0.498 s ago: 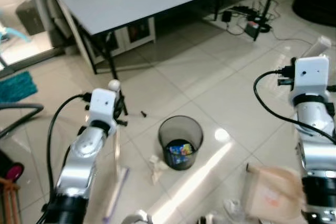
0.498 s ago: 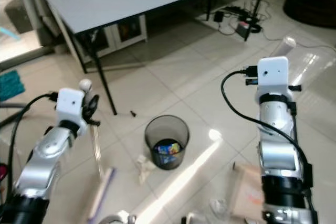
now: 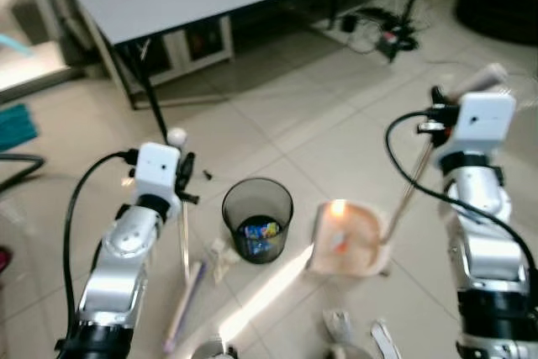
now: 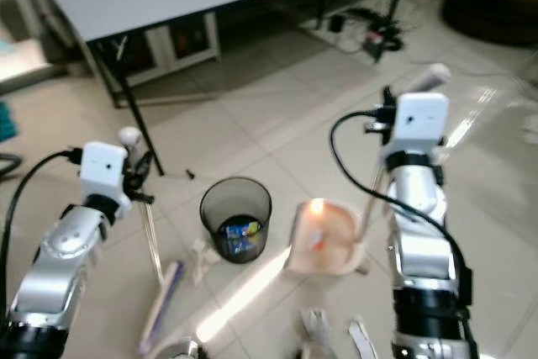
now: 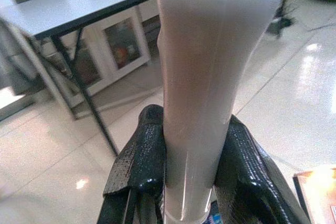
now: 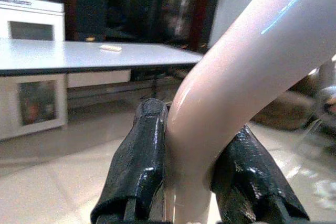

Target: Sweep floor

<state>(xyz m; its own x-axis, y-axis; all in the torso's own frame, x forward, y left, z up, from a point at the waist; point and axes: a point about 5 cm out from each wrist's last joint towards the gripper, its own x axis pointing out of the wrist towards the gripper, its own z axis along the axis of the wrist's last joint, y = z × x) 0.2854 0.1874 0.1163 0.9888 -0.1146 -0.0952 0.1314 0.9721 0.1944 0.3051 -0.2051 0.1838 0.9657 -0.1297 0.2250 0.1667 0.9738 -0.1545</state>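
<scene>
Since half a second ago: pale pink plastic dustpan (image 3: 349,241) swung in from the right arm's side to just beside the black mesh waste bin (image 3: 257,218), its long handle (image 3: 410,187) now visibly slanting up to the right gripper (image 6: 185,182).

The left gripper (image 5: 190,182) clamps a smooth, matt pale plastic broom handle (image 5: 210,77); the right gripper (image 6: 191,182) clamps the glossy pink plastic dustpan handle (image 6: 236,77). Beneath them, glossy floor tiles (image 3: 294,115) and a black mesh bin (image 3: 256,218).

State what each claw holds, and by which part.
Left claw grips the broom by its handle's upper end. Right claw grips the dustpan by its handle's curved top.
</scene>
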